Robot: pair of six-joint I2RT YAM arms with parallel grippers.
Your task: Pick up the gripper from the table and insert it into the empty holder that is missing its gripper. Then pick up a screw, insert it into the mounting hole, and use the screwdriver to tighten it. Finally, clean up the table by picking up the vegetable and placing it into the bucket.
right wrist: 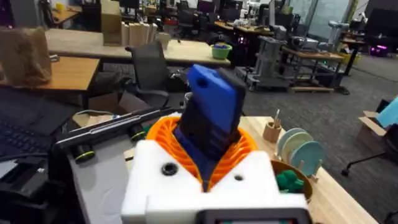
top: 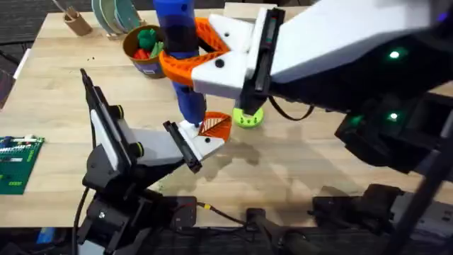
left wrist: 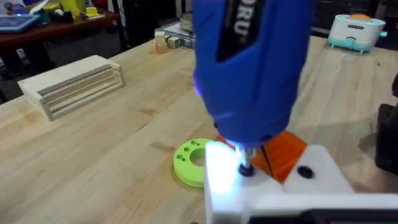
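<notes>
On the far side of the light wooden table (top: 64, 85), I see the small round tin bucket with the orange-brown rim (top: 141, 64); inside it lie a dark green toy vegetable (top: 148, 37) and something red. Behind it stands a brown cup (top: 76, 21) with sticks in it, and beside that a rack with round plates (top: 117, 14).

My right hand (top: 195, 53), white with orange ribbed pads, is closed around the blue cylindrical electric screwdriver (top: 182, 64) and holds it upright, above the middle of the table. In the right wrist view the blue body stands between the two orange pads (right wrist: 165, 134).

The thin metal tip (left wrist: 245, 167) of the screwdriver points down onto the white angular plastic holder (left wrist: 311, 180), which is part of my left hand (top: 202, 134). The small bright orange plastic gripper wedge (top: 216, 126) sits on this holder, just beside the tip. A dark hole (left wrist: 305, 172) shows in the white block near the tip. I cannot tell if the left hand is open or closed.

A lime-green ring disc (top: 249, 117) lies on the table just beside the holder. A green circuit board (top: 18, 163) lies at the left edge.
</notes>
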